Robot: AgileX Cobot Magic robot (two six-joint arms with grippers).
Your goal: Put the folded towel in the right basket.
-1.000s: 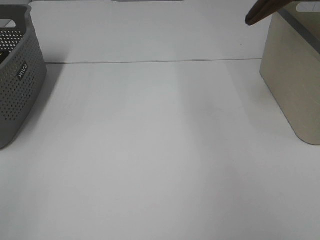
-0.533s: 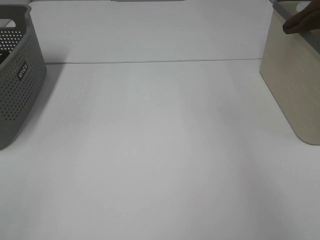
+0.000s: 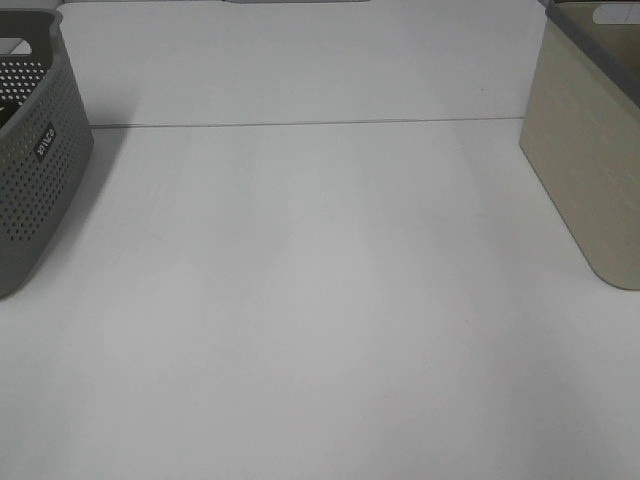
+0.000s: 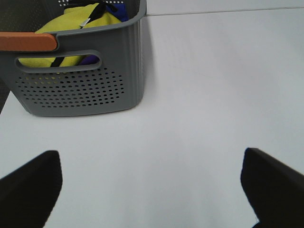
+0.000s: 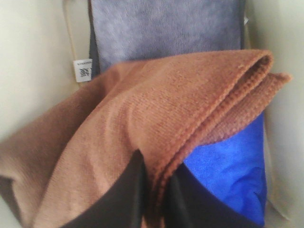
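Observation:
The folded brown towel [image 5: 142,109] hangs from my right gripper [image 5: 156,167], whose dark fingers [image 5: 130,194] are shut on its folded edge. It is inside the beige right basket [image 3: 590,150], over a grey towel [image 5: 166,28] and a blue towel [image 5: 228,166] lying in it. The towel and both grippers are out of sight in the exterior high view. My left gripper [image 4: 152,190] is open and empty above the table, a little away from the grey perforated left basket [image 4: 80,80].
The grey left basket [image 3: 30,160] holds yellow cloth [image 4: 71,28] and dark blue cloth, with an orange strip [image 4: 26,42] at its rim. The white table [image 3: 320,300] stretches between the two baskets, with a seam line across its far part.
The brown towel's end, seen above the right basket's rim at the top right, moved right and down into the basket and is now out of the exterior high view.

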